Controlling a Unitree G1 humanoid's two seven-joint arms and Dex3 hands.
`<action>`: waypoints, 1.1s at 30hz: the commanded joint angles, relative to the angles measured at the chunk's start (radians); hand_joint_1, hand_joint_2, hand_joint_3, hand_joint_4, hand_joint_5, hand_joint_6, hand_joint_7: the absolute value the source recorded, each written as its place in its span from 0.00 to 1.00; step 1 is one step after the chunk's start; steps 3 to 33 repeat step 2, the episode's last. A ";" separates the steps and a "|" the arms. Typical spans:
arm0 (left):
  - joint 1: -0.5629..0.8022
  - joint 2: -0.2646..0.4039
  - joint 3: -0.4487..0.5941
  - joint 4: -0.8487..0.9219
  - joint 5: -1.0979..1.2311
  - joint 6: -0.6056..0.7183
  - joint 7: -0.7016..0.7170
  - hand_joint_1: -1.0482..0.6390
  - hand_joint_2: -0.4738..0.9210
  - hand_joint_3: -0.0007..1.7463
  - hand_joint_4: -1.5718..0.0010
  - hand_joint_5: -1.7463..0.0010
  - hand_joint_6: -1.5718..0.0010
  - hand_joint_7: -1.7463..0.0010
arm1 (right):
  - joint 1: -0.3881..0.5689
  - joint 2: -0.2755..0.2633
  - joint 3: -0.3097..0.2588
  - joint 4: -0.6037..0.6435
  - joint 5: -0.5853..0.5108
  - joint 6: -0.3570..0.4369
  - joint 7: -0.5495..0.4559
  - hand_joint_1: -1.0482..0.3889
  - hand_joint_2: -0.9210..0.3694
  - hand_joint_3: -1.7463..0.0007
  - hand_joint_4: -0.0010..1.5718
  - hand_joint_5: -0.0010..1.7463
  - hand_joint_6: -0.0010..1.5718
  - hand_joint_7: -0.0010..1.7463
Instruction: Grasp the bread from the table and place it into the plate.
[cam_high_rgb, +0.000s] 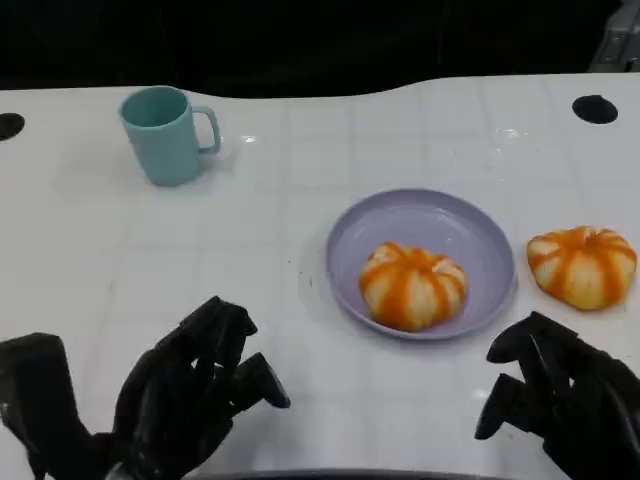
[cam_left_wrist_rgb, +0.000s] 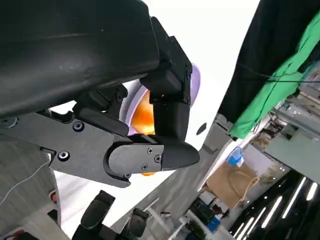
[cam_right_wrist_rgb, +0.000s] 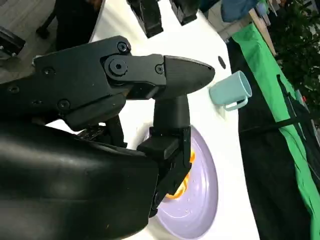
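We look down at a white table (cam_high_rgb: 300, 200) where one orange-striped bun (cam_high_rgb: 412, 285) already sits in the lilac plate (cam_high_rgb: 440, 222), toward its near rim. A second bun (cam_high_rgb: 583, 265) lies on the table just beside the plate, on the robot's right. A teal mug (cam_high_rgb: 165, 133) stands well apart at the far left.

Our left hand (cam_high_rgb: 190, 395) hovers low at the near edge, holding nothing, fingers curled loosely and apart. Our right hand (cam_high_rgb: 560, 395) waits near the outer bun, also holding nothing, its fingers bent but spread.

We judge the remaining work to be that second bun, and the right hand is the one placed for it. The risks sit close together. The bun is round and looks soft, so a grip too firm could squash it and one too light could let it roll toward the table's right edge. The plate is half filled: a careless drop could land on the first bun, knock it out, or tip the plate by its rim.
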 joint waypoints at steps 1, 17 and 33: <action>-0.002 0.014 -0.004 0.007 0.009 -0.019 -0.011 0.28 1.00 0.24 0.46 0.00 0.61 0.00 | -0.004 -0.013 -0.014 0.007 0.001 -0.027 0.013 0.44 0.00 0.74 0.41 1.00 0.32 0.92; -0.002 0.014 -0.005 0.007 0.009 -0.019 -0.010 0.28 1.00 0.25 0.45 0.00 0.60 0.00 | -0.004 -0.014 -0.014 0.009 0.001 -0.030 0.015 0.44 0.00 0.75 0.41 1.00 0.32 0.92; -0.002 0.014 -0.005 0.007 0.009 -0.019 -0.010 0.28 1.00 0.25 0.45 0.00 0.60 0.00 | -0.004 -0.014 -0.014 0.009 0.001 -0.030 0.015 0.44 0.00 0.75 0.41 1.00 0.32 0.92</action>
